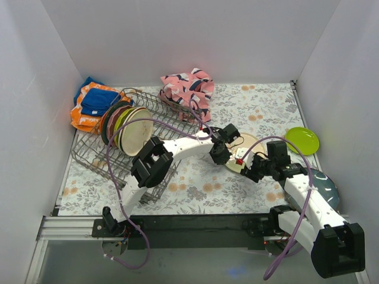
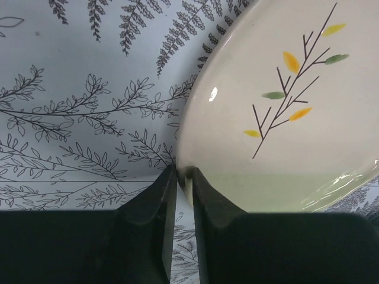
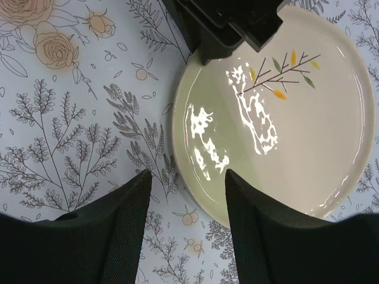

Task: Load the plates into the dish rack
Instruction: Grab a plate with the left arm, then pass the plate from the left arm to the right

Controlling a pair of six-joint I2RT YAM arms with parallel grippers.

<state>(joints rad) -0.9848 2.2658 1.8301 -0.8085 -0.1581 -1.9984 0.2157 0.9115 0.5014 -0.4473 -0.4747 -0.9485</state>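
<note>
A cream plate point(image 1: 253, 145) with a twig-and-leaf motif lies on the floral cloth right of centre. My left gripper point(image 1: 220, 152) is shut on its near-left rim; in the left wrist view the fingers point(image 2: 183, 173) pinch the edge of the plate point(image 2: 284, 118). My right gripper point(image 1: 247, 168) is open, and in the right wrist view point(image 3: 186, 176) it straddles the near rim of the plate point(image 3: 284, 118), with the left gripper point(image 3: 225, 29) opposite. The grey wire dish rack point(image 1: 95, 160) stands at the left and holds several upright plates point(image 1: 133, 133).
A lime green plate point(image 1: 302, 140) lies at the right. A grey-blue plate point(image 1: 329, 188) lies partly under my right arm. A pink patterned cloth point(image 1: 188, 89) is behind the rack, and orange and blue cloths point(image 1: 95, 103) are at the far left. White walls enclose the table.
</note>
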